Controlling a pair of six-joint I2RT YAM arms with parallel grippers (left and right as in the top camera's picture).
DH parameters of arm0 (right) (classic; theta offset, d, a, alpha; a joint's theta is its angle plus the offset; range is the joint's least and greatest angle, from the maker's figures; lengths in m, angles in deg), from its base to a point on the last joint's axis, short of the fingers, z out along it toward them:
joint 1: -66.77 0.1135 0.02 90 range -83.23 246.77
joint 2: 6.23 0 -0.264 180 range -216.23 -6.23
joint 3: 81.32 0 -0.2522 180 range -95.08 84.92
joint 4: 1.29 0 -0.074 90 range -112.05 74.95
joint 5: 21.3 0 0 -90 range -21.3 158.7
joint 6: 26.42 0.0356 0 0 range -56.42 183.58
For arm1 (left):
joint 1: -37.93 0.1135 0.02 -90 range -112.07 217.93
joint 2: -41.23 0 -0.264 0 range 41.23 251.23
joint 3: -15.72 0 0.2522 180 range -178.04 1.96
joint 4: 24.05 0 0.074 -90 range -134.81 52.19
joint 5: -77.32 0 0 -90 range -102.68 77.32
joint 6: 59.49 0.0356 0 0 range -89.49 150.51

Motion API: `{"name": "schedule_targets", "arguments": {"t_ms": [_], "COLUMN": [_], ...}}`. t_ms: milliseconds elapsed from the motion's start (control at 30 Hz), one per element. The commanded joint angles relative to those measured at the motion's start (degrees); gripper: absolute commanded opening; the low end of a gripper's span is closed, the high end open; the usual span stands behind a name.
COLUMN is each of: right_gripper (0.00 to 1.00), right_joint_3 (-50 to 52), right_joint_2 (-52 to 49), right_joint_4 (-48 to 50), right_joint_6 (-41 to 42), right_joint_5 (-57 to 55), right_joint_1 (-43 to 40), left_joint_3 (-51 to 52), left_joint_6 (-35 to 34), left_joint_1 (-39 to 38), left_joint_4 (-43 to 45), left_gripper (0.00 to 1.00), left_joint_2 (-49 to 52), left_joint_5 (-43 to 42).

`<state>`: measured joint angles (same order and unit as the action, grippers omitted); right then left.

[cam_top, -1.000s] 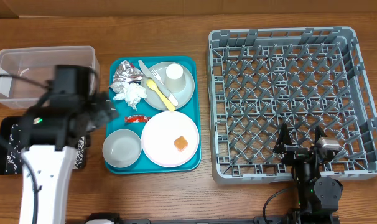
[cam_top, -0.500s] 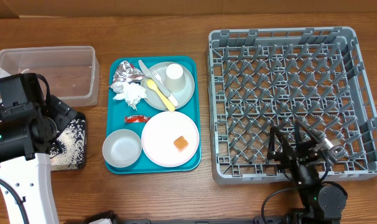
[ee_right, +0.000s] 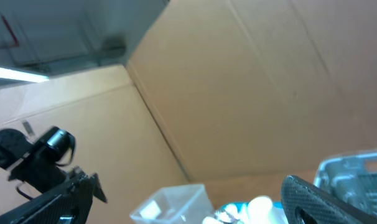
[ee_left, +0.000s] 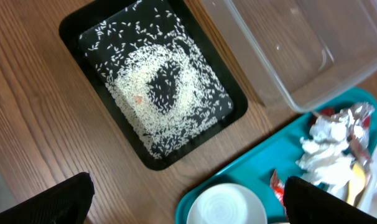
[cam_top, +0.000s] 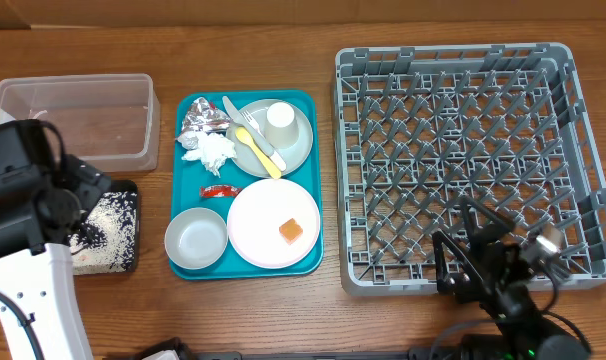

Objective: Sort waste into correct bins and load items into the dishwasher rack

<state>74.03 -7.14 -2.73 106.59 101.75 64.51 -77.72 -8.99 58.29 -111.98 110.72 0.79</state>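
Loose rice point(ee_left: 163, 93) lies in the black tray point(cam_top: 123, 262), next to the clear tub point(cam_top: 78, 115). On the teal tray are a foil ball point(cam_top: 205, 120), a napkin point(cam_top: 211, 150), a red packet point(cam_top: 220, 190) and a small white bowl point(cam_top: 196, 238). There too, a white plate point(cam_top: 258, 245) carries an orange cube point(cam_top: 290, 229). A grey-green plate point(cam_top: 295, 150) holds a cup point(cam_top: 280, 117), a yellow spoon point(cam_top: 258, 148) and pale cutlery point(cam_top: 231, 108). The grey rack point(cam_top: 463, 165) stands at the right. My left gripper point(ee_left: 188, 208) hangs open over the black tray. My right gripper point(cam_top: 478, 262) is open and empty at the rack's front edge.
The teal tray point(cam_top: 183, 205) sits between the bins and the rack. A cardboard wall point(ee_right: 251, 81) fills the upward-tilted right wrist view, with the clear tub point(ee_right: 170, 208) low in the picture. Bare wooden table point(cam_top: 383, 320) runs along the front.
My left arm swung from the teal tray's left edge back over the black tray. My right gripper rose and tilted upward. Both stayed open.
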Motion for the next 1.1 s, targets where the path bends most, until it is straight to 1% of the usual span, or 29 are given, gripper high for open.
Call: {"name": "schedule_targets", "arguments": {"t_ms": [0,100,200,267,400,533,567,633,733,833,933,1000,1067], "right_gripper": [1.0,1.0,1.0,1.0,1.0,0.99,1.0,1.0,1.0,1.0,1.0,1.0,1.0], "right_joint_3": [-13.2,-20.8,-28.2,-31.9,-38.1,-41.8,-43.5,-45.8,-50.0,-56.0,-61.3,-64.0,-65.6], "right_joint_2": [-3.3,-8.1,-15.0,-19.4,-27.9,-35.4,-39.1,-43.5,-49.9,-57.4,-64.3,-68.6,-72.7], "right_joint_4": [-8.7,-15.7,-20.0,-21.0,-22.1,-21.5,-20.9,-20.9,-23.0,-28.7,-33.4,-35.1,-35.6], "right_joint_6": [-10.2,-14.4,-16.7,-18.0,-18.0,-18.0,-19.2,-20.7,-23.8,-27.3,-28.1,-28.1,-27.9], "right_joint_5": [1.1,1.2,2.9,5.3,8.9,9.0,8.1,4.4,-3.9,-17.9,-29.5,-32.1,-32.1], "right_joint_1": [-0.1,-0.1,-0.1,0.0,0.3,4.2,8.0,13.7,22.9,33.1,40.3,43.5,45.7], "left_joint_3": [-1.1,-1.1,-1.1,-1.1,-1.1,-1.1,-1.1,-1.1,-1.1,-1.1,-1.1,-1.1,-1.1], "left_joint_6": [-1.2,0.3,0.3,0.3,0.0,0.1,0.1,0.1,0.1,0.1,0.1,0.1,0.1], "left_joint_1": [6.2,9.8,12.7,13.9,14.9,14.9,14.9,14.9,14.9,14.9,14.9,14.9,14.9], "left_joint_4": [0.7,0.7,0.9,1.0,1.0,0.9,0.9,0.9,0.9,0.9,0.9,0.9,0.9], "left_gripper": [1.0,1.0,1.0,1.0,1.0,1.0,1.0,1.0,1.0,1.0,1.0,1.0,1.0], "left_joint_2": [0.2,0.2,0.2,0.2,0.2,0.2,0.2,0.2,0.2,0.2,0.2,0.2,0.2], "left_joint_5": [-6.0,-9.0,-7.9,-7.1,-7.4,-7.3,-7.3,-7.3,-7.3,-7.3,-7.3,-7.3,-7.3]}}
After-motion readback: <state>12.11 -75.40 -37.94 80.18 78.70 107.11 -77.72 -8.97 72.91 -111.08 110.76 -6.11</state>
